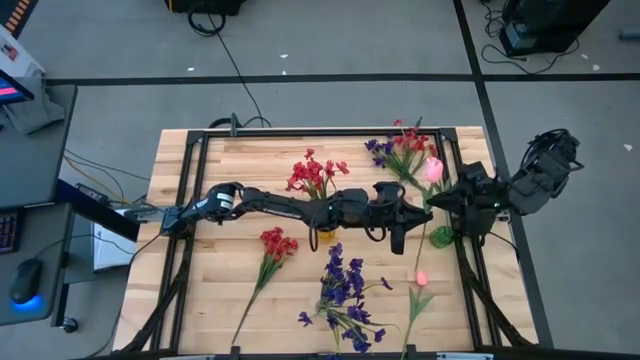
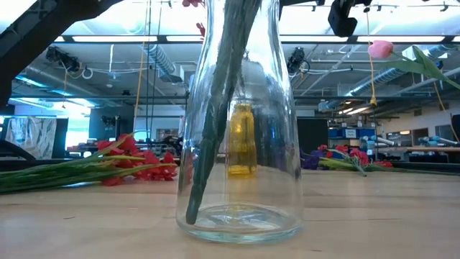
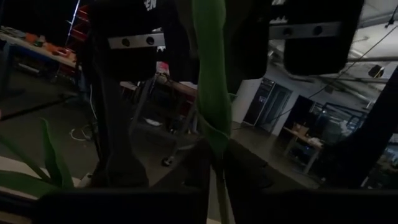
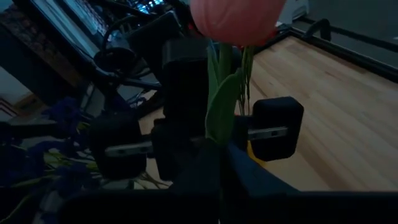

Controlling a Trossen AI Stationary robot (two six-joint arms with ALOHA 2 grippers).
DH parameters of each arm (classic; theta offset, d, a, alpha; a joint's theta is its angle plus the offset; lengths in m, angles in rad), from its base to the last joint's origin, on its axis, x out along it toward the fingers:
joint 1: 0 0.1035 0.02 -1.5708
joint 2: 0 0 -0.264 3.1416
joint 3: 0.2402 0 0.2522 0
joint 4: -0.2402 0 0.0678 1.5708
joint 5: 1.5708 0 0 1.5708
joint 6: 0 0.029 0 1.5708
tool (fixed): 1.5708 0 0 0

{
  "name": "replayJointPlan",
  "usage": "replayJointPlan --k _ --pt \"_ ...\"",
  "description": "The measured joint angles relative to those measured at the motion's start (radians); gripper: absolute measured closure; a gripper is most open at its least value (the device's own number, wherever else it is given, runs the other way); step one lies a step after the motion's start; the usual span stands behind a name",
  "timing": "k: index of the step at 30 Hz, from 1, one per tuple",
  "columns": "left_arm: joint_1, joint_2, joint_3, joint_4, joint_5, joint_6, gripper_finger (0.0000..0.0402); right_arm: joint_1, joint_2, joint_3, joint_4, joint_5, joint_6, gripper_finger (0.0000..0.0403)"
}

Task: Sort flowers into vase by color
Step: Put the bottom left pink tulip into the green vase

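A pink tulip is held up in the air over the table's right part; its bud also shows in the right wrist view. My right gripper and my left gripper face each other there, both shut on its green stem. Red blooms stand in a yellow vase. A clear vase holding green stems stands in front of it. My left gripper comes level from the table's left and closes on the tulip's stem below a broad leaf, fingers across the stem. My right gripper comes level from the table's right and pinches the stem below the bud, fingers across it. The tulip stands up from the hold, clear of the table.
Loose on the table are a red sprig, purple blooms, another pink tulip and a mixed bunch at the far right. Something small and green sits by the right frame rail. Black frame rails edge the table.
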Motion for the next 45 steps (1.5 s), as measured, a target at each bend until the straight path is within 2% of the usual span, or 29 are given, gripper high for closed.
replayJointPlan --k 11,17,19,25,39,42,45 --pt "0.029 -0.024 0.000 -0.015 0.021 -0.029 0.0268 0.000 -0.147 0.000 -0.053 -0.026 -0.094 0.0401" --pt "0.056 -0.070 0.000 -0.011 0.196 -0.096 0.0236 0.000 -0.207 0.000 -0.155 -0.089 -0.122 0.0402" --pt "0.056 -0.094 0.000 -0.026 0.249 -0.106 0.0233 0.000 -0.225 0.000 -0.166 -0.097 -0.149 0.0402" --pt "0.046 -0.146 0.002 -0.044 0.304 -0.113 0.0233 0.000 -0.277 0.001 -0.220 -0.098 -0.185 0.0402" --pt "0.033 -0.265 0.002 -0.022 0.311 -0.165 0.0233 0.000 -0.359 0.001 -0.347 -0.112 -0.178 0.0403" --pt "0.032 -0.300 0.002 -0.079 0.311 -0.128 0.0233 0.000 -0.362 0.001 -0.347 -0.106 -0.194 0.0403" --pt "0.032 -0.346 0.002 -0.228 0.286 -0.057 0.0234 0.000 -0.362 0.001 -0.347 -0.089 -0.218 0.0403"
